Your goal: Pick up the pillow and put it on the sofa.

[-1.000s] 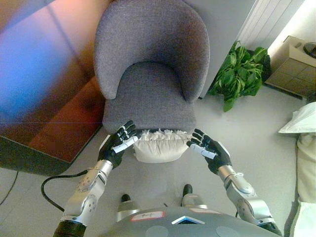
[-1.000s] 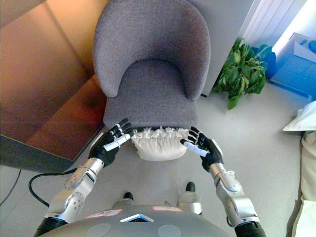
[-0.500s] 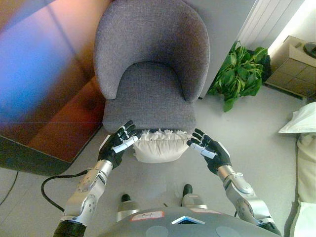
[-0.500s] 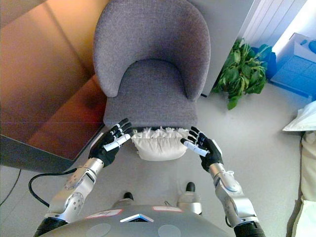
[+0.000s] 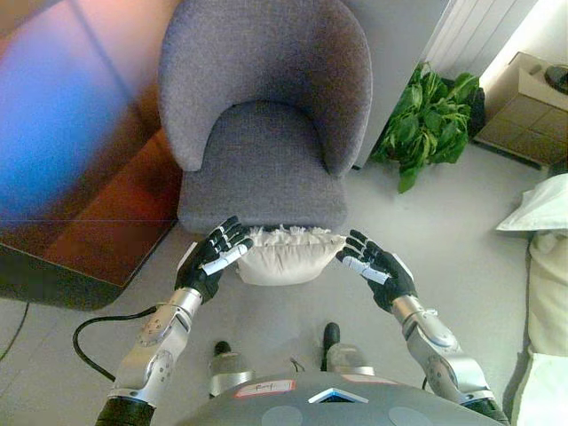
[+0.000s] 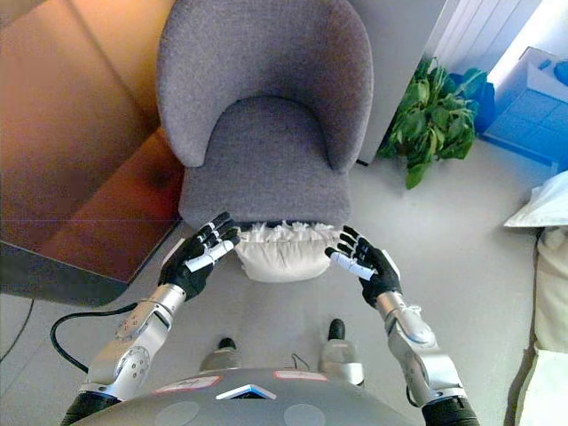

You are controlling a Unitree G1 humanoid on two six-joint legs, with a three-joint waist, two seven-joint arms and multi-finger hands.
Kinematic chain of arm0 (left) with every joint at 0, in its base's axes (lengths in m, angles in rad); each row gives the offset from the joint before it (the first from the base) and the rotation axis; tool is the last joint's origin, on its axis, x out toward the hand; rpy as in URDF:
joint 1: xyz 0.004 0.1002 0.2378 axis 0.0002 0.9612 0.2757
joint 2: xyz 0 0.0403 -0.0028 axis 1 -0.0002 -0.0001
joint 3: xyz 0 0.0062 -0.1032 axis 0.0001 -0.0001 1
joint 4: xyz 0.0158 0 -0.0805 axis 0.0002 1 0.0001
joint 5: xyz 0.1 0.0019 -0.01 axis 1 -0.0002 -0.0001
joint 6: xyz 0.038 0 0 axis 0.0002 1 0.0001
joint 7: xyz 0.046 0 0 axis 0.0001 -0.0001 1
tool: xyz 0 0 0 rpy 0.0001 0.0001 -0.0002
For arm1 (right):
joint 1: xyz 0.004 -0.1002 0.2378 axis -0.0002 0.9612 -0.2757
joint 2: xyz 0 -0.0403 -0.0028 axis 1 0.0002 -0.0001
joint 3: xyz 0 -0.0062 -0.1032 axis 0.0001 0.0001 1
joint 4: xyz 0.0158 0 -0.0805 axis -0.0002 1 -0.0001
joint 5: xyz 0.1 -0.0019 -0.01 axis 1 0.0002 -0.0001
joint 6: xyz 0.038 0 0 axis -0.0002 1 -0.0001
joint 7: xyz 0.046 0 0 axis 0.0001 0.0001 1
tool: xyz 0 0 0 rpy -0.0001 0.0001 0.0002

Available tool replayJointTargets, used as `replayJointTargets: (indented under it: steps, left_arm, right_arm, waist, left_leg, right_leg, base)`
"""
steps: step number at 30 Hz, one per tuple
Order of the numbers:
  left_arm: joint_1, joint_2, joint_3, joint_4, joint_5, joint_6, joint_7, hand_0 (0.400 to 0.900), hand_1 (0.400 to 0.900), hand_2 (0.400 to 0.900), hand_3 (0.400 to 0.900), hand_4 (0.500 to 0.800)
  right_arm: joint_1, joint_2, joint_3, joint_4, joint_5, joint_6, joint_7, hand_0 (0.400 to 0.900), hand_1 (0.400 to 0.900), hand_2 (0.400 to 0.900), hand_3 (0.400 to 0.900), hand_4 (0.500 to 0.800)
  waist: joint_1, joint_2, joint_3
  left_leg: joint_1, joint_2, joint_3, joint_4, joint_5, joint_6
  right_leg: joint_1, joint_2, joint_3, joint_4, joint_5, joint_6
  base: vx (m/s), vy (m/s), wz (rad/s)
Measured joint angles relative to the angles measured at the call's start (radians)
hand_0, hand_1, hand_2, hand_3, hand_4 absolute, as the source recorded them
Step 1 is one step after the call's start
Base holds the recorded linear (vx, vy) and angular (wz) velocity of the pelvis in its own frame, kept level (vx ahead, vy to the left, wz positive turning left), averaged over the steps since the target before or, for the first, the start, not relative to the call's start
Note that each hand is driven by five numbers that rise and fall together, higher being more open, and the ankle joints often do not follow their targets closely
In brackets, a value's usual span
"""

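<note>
Pillow resting btwn L hand & R hand, fingers straight, flat on ends. Leave it there, move both hands away.

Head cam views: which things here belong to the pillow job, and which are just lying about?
Job:
- white pillow, resting between both hands at the seat's front edge
- grey armchair, the sofa to put it on
- left hand, fingers straight against the pillow
- right hand, same

Lying about:
- potted plant
- cardboard box
- white cushions at the right edge
</note>
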Motion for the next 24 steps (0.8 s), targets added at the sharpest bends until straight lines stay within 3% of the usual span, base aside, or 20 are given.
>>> replayJointTargets:
  steps: [1,3,5,6,7,8,9,10,11,12,13,14,15,17,20,21,22,24]
  left_arm:
    - [0.003,0.001,0.000,0.002,-0.005,0.000,-0.001,0.900,0.900,0.900,0.900,0.800]
    - [0.013,0.001,0.000,0.003,-0.007,0.000,-0.007,0.900,0.900,0.900,0.900,0.800]
    - [0.022,-0.015,0.000,0.003,-0.008,0.001,-0.017,0.900,0.900,0.900,0.900,0.800]
    - [0.028,-0.040,0.000,0.002,-0.009,-0.001,-0.023,0.900,0.900,0.900,0.900,0.800]
    - [0.025,-0.055,-0.003,-0.007,-0.012,-0.005,-0.036,0.900,0.900,0.900,0.900,0.800]
    - [0.006,-0.072,-0.005,-0.006,-0.016,-0.007,-0.045,0.900,0.900,0.900,0.900,0.800]
    - [0.000,-0.072,-0.001,-0.001,-0.016,-0.006,-0.045,0.900,0.900,0.900,0.900,0.800]
    - [0.009,-0.068,0.007,-0.003,-0.018,-0.007,-0.046,0.900,0.900,0.900,0.900,0.800]
    - [0.022,-0.060,0.011,-0.008,-0.019,-0.009,-0.045,0.900,0.900,0.900,0.900,0.800]
    - [0.036,-0.040,0.014,-0.008,-0.024,-0.016,-0.045,0.900,0.900,0.900,0.900,0.800]
    - [0.050,-0.034,0.016,0.003,-0.023,-0.033,-0.047,0.900,0.900,0.900,0.900,0.800]
    - [0.050,-0.052,0.014,0.026,-0.025,-0.030,-0.044,0.900,0.900,0.900,0.900,0.800]
    - [0.055,-0.059,0.008,0.035,-0.025,-0.029,-0.049,0.900,0.900,0.900,0.900,0.800]
    - [0.055,-0.061,0.008,0.035,-0.025,-0.030,-0.062,0.900,0.900,0.900,0.900,0.800]
    - [0.054,-0.064,0.007,0.037,-0.026,-0.030,-0.060,0.900,0.900,0.900,0.900,0.800]
    - [0.053,-0.063,0.009,0.038,-0.027,-0.033,-0.059,0.900,0.900,0.900,0.900,0.800]
    - [0.052,-0.054,0.018,0.038,-0.028,-0.033,-0.053,0.900,0.900,0.900,0.900,0.800]
    - [0.039,-0.021,0.033,0.038,-0.029,-0.035,-0.053,0.900,0.900,0.900,0.900,0.800]
  right_arm:
    - [-0.004,-0.005,0.000,0.000,0.003,-0.001,0.003,0.900,0.900,0.900,0.900,0.800]
    - [-0.004,-0.020,-0.002,0.000,0.011,-0.003,0.005,0.900,0.900,0.900,0.900,0.800]
    - [-0.002,-0.042,-0.013,-0.003,0.017,-0.005,0.005,0.900,0.900,0.900,0.900,0.800]
    - [0.002,-0.062,-0.027,-0.008,0.017,-0.008,0.006,0.900,0.900,0.900,0.900,0.800]
    - [0.026,-0.083,-0.051,-0.023,0.017,-0.014,0.008,0.900,0.900,0.900,0.900,0.800]
    - [0.043,-0.098,-0.064,-0.012,0.015,-0.014,0.008,0.900,0.900,0.900,0.900,0.800]
    - [0.041,-0.093,-0.060,-0.001,0.015,-0.010,0.006,0.900,0.900,0.900,0.900,0.800]
    - [0.051,-0.096,-0.058,-0.008,0.016,-0.012,0.022,0.900,0.900,0.900,0.900,0.800]
    - [0.060,-0.095,-0.056,-0.012,0.016,-0.012,0.035,0.900,0.900,0.900,0.900,0.800]
    - [0.083,-0.093,-0.049,-0.014,0.016,-0.012,0.043,0.900,0.900,0.900,0.900,0.800]
    - [0.102,-0.096,-0.043,-0.013,0.016,-0.015,0.048,0.900,0.900,0.900,0.900,0.800]
    - [0.093,-0.082,-0.045,0.019,0.016,-0.015,0.041,0.900,0.900,0.900,0.900,0.800]
    - [0.103,-0.065,-0.048,0.026,0.016,-0.016,0.033,0.900,0.900,0.900,0.900,0.800]
    - [0.096,-0.069,-0.047,0.020,0.017,-0.016,0.034,0.900,0.900,0.900,0.900,0.800]
    - [0.100,-0.067,-0.052,0.020,0.017,-0.015,0.035,0.900,0.900,0.900,0.900,0.800]
    - [0.102,-0.067,-0.057,0.017,0.017,-0.012,0.036,0.900,0.900,0.900,0.900,0.800]
    - [0.092,-0.055,-0.058,0.012,0.020,-0.006,0.045,0.900,0.900,0.900,0.900,0.800]
    - [0.090,-0.031,-0.059,-0.025,0.019,-0.003,0.054,0.900,0.900,0.900,0.900,0.800]
  waist:
    - [-0.001,-0.010,0.011]
    - [0.004,-0.026,0.026]
    - [-0.002,-0.027,0.031]
    - [-0.006,0.018,0.032]
    - [-0.010,0.078,0.036]
    - [-0.019,0.118,0.040]
    - [0.002,0.108,0.044]
    - [0.038,0.132,0.041]
    - [0.055,0.128,0.045]
    - [0.050,0.105,0.048]
    - [0.051,0.076,0.065]
    - [0.047,0.078,0.090]
    - [0.051,0.058,0.084]
    - [0.074,0.048,0.090]
    - [0.076,0.055,0.092]
    - [0.083,0.067,0.086]
    - [0.096,0.042,0.088]
    - [0.104,0.001,0.082]
  left_leg:
    - [-0.022,0.000,-0.014,0.041,0.028,0.032]
    - [-0.038,-0.006,-0.032,0.083,0.098,0.032]
    - [-0.041,-0.046,-0.018,0.080,0.112,0.036]
    - [-0.040,-0.015,-0.007,0.034,0.094,0.029]
    - [-0.027,0.036,-0.016,-0.021,0.026,-0.012]
    - [-0.003,0.055,-0.033,-0.073,-0.066,-0.045]
    - [0.013,0.042,-0.026,-0.105,-0.078,-0.055]
    - [0.007,0.050,-0.016,-0.144,-0.074,-0.049]
    - [0.007,0.054,0.002,-0.148,-0.066,-0.041]
    - [0.025,0.035,-0.008,-0.152,-0.059,-0.047]
    - [0.055,0.018,0.000,-0.127,-0.010,-0.072]
    - [0.004,0.033,-0.008,-0.024,-0.017,-0.087]
    - [-0.059,0.023,0.009,0.031,-0.033,-0.095]
    - [-0.101,0.004,0.067,-0.090,-0.013,-0.065]
    - [-0.077,-0.015,0.087,-0.192,0.005,-0.041]
    - [-0.048,-0.024,0.078,-0.199,0.039,-0.006]
    - [-0.032,-0.042,0.093,-0.188,0.064,0.012]
    - [-0.028,-0.069,0.133,-0.152,0.047,0.043]
  right_leg:
    - [0.004,-0.001,0.002,-0.003,0.000,-0.008]
    - [0.025,-0.010,0.023,-0.039,0.003,-0.015]
    - [0.012,-0.035,0.022,-0.039,-0.004,-0.005]
    - [-0.001,-0.005,0.020,0.027,-0.021,0.000]
    - [-0.060,0.040,0.013,0.178,-0.085,-0.036]
    - [-0.097,0.068,0.006,0.226,-0.117,-0.042]
    - [-0.112,0.064,0.024,0.221,-0.117,-0.037]
    - [-0.119,0.080,0.027,0.225,-0.138,-0.015]
    - [-0.172,0.085,0.028,0.420,-0.205,-0.036]
    - [-0.154,0.079,0.019,0.533,-0.286,-0.033]
    - [-0.069,0.071,0.024,0.456,-0.372,-0.083]
    - [-0.007,0.087,0.035,0.383,-0.353,-0.086]
    - [0.006,0.076,0.048,0.335,-0.343,-0.093]
    - [0.047,0.063,0.052,0.212,-0.275,-0.102]
    - [0.167,0.065,0.047,0.099,-0.241,-0.056]
    - [0.181,0.063,0.052,0.092,-0.247,-0.037]
    - [0.194,0.036,0.062,0.086,-0.256,-0.023]
    - [0.189,-0.008,-0.019,0.122,-0.240,0.010]
  base:
    - [0.18,0.026,-0.18]
    - [0.22,0.084,-0.17]
    - [0.25,0.138,-0.10]
    - [0.31,0.184,-0.16]
    - [0.32,0.169,-0.23]
    - [0.35,0.164,-0.30]
    - [0.37,0.126,-0.35]
    - [0.37,0.108,-0.39]
    - [0.38,0.099,-0.38]
    - [0.36,0.094,-0.31]
    - [0.37,0.107,-0.24]
    - [0.36,0.116,-0.20]
    - [0.38,0.130,-0.21]
    - [0.44,0.134,-0.17]
    - [0.39,0.156,-0.17]
    - [0.43,0.188,-0.03]
    - [0.34,0.194,0.00]
    - [0.35,0.216,-0.07]
